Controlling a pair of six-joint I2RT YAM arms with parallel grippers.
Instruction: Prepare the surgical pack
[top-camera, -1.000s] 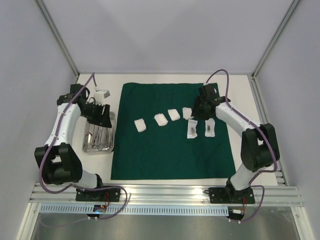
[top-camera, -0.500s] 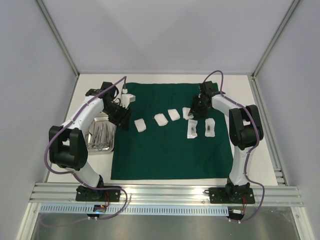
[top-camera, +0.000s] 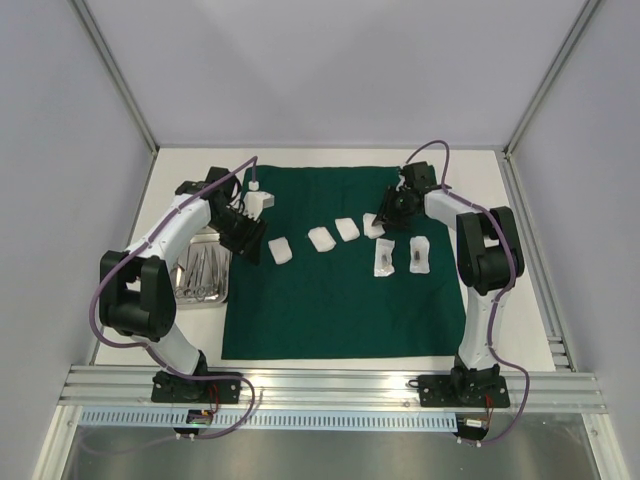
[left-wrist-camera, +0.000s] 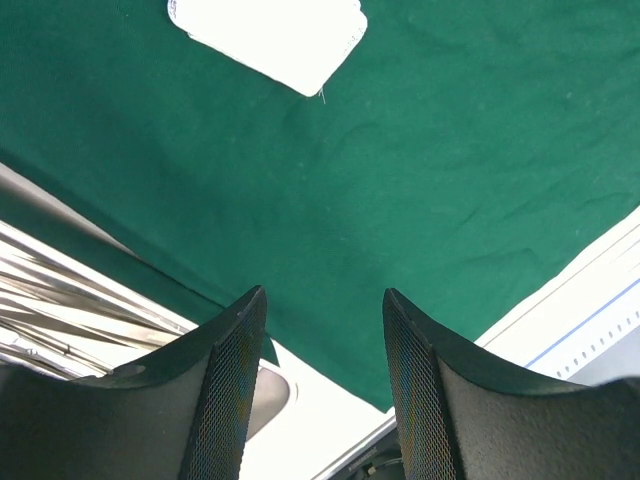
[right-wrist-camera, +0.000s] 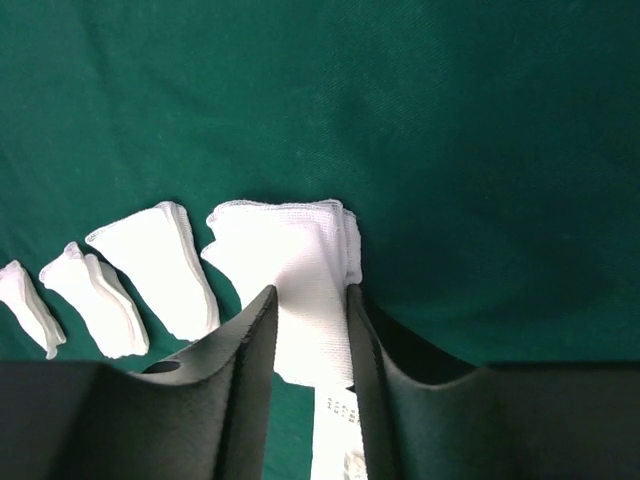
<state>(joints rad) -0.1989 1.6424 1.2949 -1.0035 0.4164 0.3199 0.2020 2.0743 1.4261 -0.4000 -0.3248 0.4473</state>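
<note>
The dark green drape lies flat in the middle of the table. A row of white gauze pads crosses its upper half. My right gripper is down on the rightmost gauze pad. It is open, with one finger on each side of a strip of that pad. My left gripper hovers open and empty over the drape's left edge, beside the leftmost pad. The steel tray holds the scissors and forceps left of the drape.
Two white packets lie on the drape just below the right gripper, and one shows under its fingers. Other pads sit left of the straddled one. The tray's corner is beside the left finger. Metal frame posts stand at the table's corners.
My left gripper swung from above the tray to the drape's left edge. My right gripper came down onto the rightmost gauze pad and its jaws narrowed.
</note>
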